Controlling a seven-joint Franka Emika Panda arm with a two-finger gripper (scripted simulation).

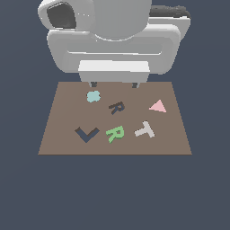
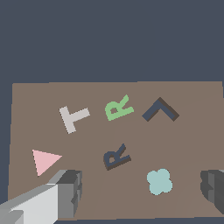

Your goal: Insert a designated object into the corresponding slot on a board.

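Green R, the piece you are after, lies flat on the brown board, between the dark blue chevron and the pale grey T, touching neither. From the exterior view the arm's bulky white body reaches down only to about the board's far edge, and you see only two dark fingertips poking out beneath it. In the wrist view both fingers are cut off by the picture's edges. The board rests on a plain dark blue-grey ground with nothing else around it. The gripper has its fingers spread wide and holds nothing, hanging over the pale teal clover shape near the dark R-shaped slot. A pink triangle lies apart.
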